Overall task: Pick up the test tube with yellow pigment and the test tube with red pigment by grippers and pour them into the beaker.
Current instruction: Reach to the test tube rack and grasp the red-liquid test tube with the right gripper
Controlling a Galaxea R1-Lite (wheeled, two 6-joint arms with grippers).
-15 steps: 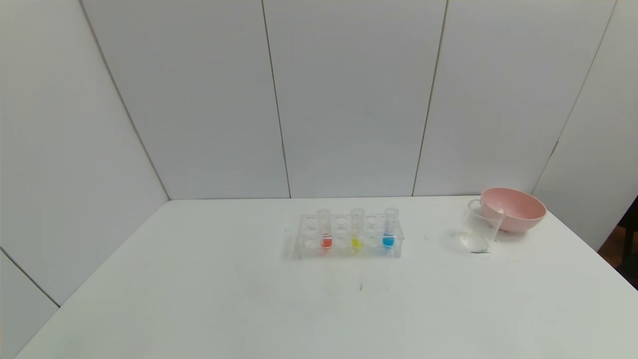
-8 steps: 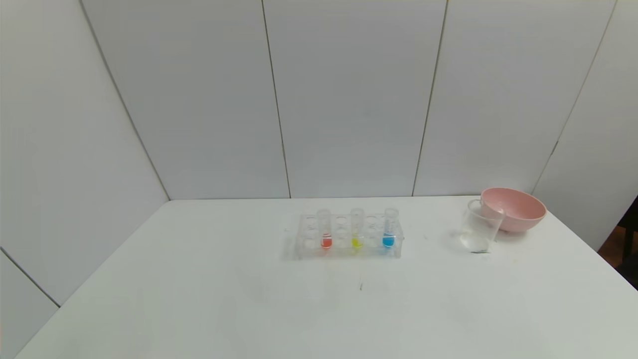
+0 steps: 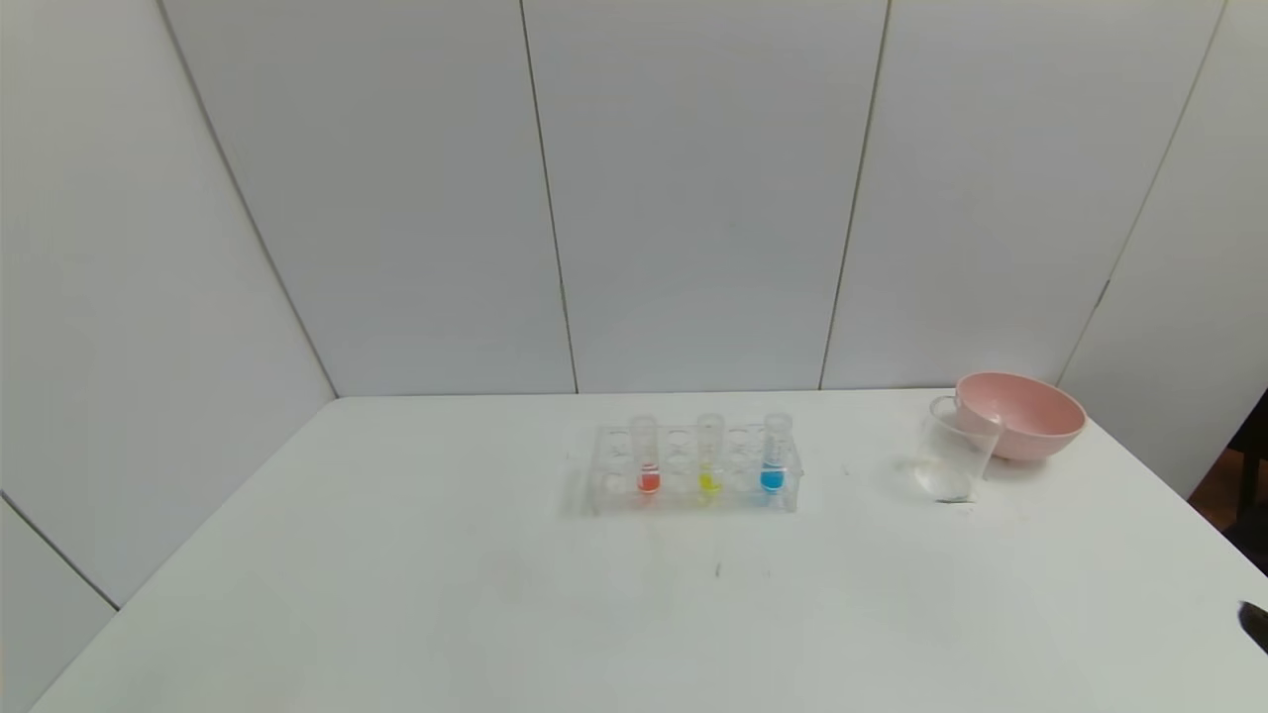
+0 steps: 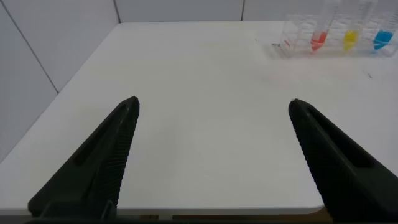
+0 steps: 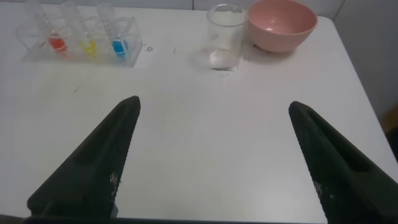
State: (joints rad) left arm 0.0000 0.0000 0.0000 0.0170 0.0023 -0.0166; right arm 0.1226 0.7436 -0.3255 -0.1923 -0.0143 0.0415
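Observation:
The red test tube (image 3: 649,463), the yellow test tube (image 3: 709,463) and a blue one (image 3: 773,461) stand upright in a clear rack (image 3: 693,492) at mid-table. The clear beaker (image 3: 953,461) stands to the right of the rack. My left gripper (image 4: 213,106) is open and empty, low over the table's near left part, with the red tube (image 4: 318,38) and yellow tube (image 4: 350,38) far ahead. My right gripper (image 5: 213,106) is open and empty over the near right part, facing the beaker (image 5: 224,43), red tube (image 5: 56,42) and yellow tube (image 5: 87,44).
A pink bowl (image 3: 1025,416) sits just behind and to the right of the beaker, touching or nearly touching it; it also shows in the right wrist view (image 5: 281,23). White wall panels close off the back and left. A black fingertip (image 3: 1254,624) shows at the right edge.
A black fingertip of the right arm has come into the head view at the right edge. The tubes, rack, beaker and bowl have not moved.

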